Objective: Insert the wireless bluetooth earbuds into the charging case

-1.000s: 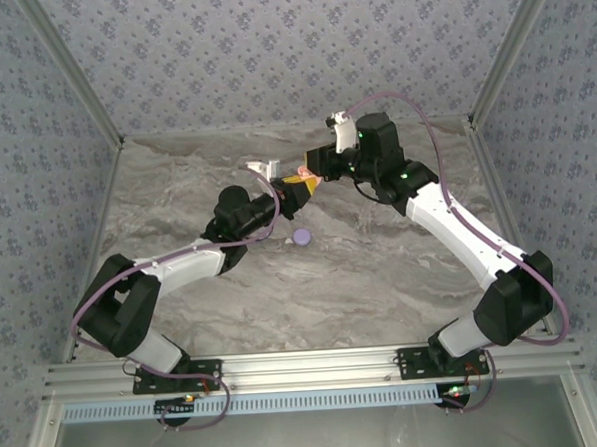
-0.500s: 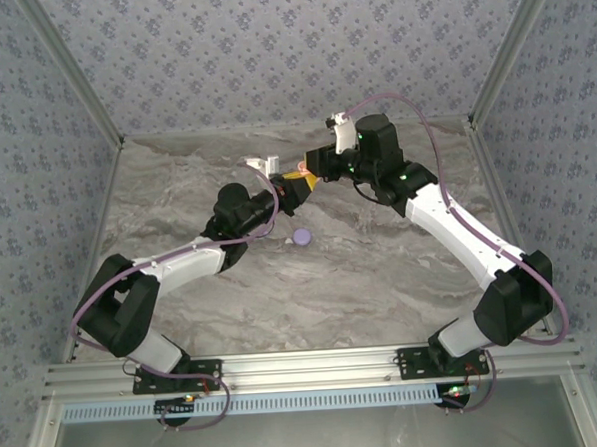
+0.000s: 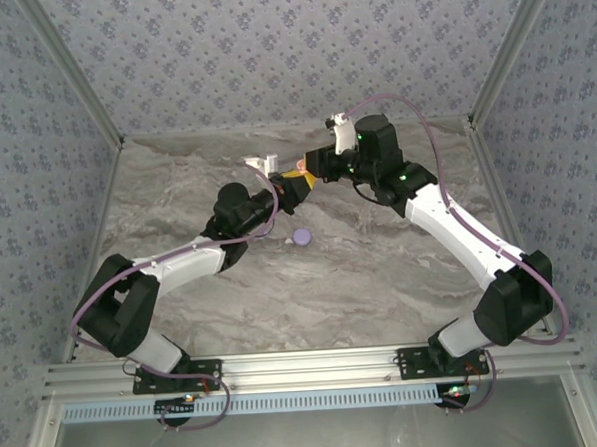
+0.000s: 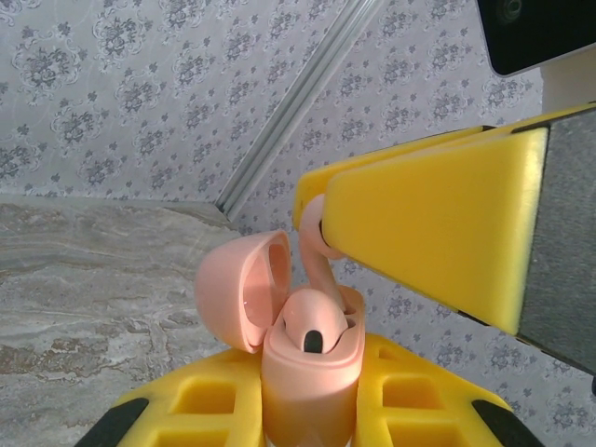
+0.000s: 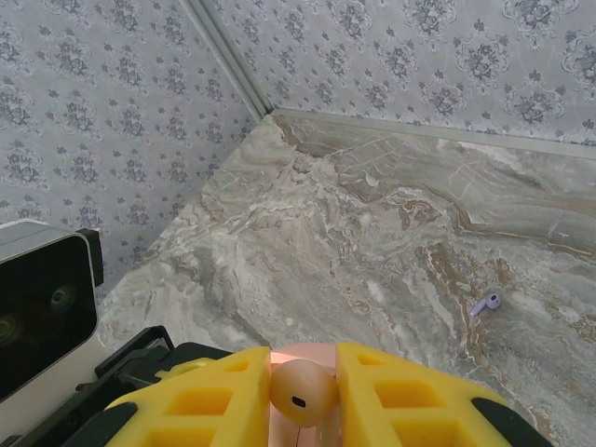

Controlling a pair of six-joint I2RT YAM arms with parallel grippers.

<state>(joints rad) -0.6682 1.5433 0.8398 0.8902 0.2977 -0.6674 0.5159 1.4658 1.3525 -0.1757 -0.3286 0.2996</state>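
My left gripper [image 4: 312, 377] is shut on a pale pink charging case [image 4: 312, 396], held upright with its lid [image 4: 244, 289] swung open to the left. One pink earbud [image 4: 312, 326] sits in the case. My right gripper [image 5: 303, 377] is shut on a second pink earbud [image 5: 303, 393], and its yellow finger [image 4: 438, 223] hangs just above the case. That earbud's stem [image 4: 319, 256] reaches down into the case's other slot. Seen from above, the left gripper [image 3: 293, 188] and right gripper [image 3: 312, 173] meet over the back middle of the table.
A lilac disc [image 3: 301, 237] lies on the marble table [image 3: 382, 279] just in front of the grippers. A small lilac earbud [image 5: 486, 302] lies loose on the table to the left of the disc. Patterned walls close in the back and both sides.
The two grippers have drawn slightly closer together, the left one lifting the case a little toward the right one. Nothing was let go or taken.
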